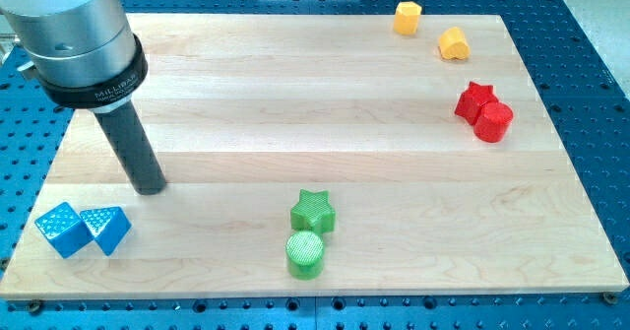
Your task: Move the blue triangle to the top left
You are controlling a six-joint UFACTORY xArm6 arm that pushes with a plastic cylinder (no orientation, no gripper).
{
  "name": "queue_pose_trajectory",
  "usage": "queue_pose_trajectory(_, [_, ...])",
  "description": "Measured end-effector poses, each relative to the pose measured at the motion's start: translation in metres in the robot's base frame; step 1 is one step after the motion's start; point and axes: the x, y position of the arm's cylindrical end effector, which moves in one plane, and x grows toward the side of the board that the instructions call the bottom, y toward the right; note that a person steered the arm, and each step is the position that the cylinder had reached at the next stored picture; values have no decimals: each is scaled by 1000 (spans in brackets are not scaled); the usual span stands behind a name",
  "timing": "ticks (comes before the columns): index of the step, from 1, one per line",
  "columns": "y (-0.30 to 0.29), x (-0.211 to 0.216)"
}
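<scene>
The blue triangle (106, 228) lies near the board's bottom left corner, touching a blue cube (61, 229) on its left. My tip (151, 187) rests on the board just above and to the right of the triangle, a short gap apart from it. The rod rises toward the view's top left into the silver arm body.
A green star (313, 212) and a green cylinder (305, 254) sit at bottom centre. A red star (475, 99) and a red cylinder (493, 121) sit at right. Two yellow blocks (407, 18) (453, 43) lie at top right. The wooden board (295, 84) rests on a blue perforated table.
</scene>
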Motion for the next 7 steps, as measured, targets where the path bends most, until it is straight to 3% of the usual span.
queue_pose_trajectory(3, [25, -14])
queue_pose_trajectory(5, [162, -75])
queue_pose_trajectory(6, [246, -73])
queue_pose_trajectory(7, [293, -52])
